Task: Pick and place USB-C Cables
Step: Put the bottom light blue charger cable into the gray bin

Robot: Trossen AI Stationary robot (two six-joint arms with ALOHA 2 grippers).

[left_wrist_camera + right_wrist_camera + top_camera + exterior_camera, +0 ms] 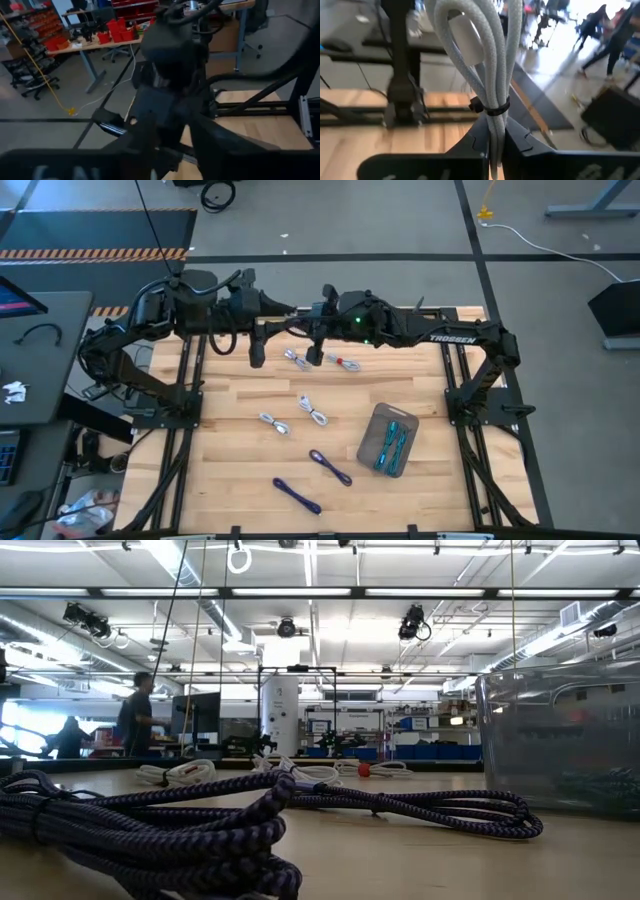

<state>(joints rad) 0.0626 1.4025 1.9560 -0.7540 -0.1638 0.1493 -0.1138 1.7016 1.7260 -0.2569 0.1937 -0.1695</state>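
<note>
Gripping: right gripper (496,145) is clamped on a white braided cable bundle (482,55) bound by a black tie, pinched low so the loops stand up clear of the jaws.
Why that hold: taking it by the tied waist keeps the coil together, my read, so it should not unravel on the way to the tray.
Right arm position: up at the far edge of the wooden table (240,470), raised off the surface.
Left gripper: its dark fingers (220,145) stand apart with nothing between them, pointing at the other arm close by, both grippers nearly meeting at the far edge.
Grey translucent rectangular tray (372,448): on the table's right half, holding two teal cable bundles (390,445) laid side by side along its length.
Loose cables: white bundles (313,411) sit mid-table, a red-tipped silvery one (344,362) near the far edge, two dark blue-purple bundles (330,467) on the near side.
Low view: a purple braided coil (150,825) fills the foreground.
Progress: two in, one in hand, most of the sorting ahead.
Next call: carry across and release over the tray's free side.
</note>
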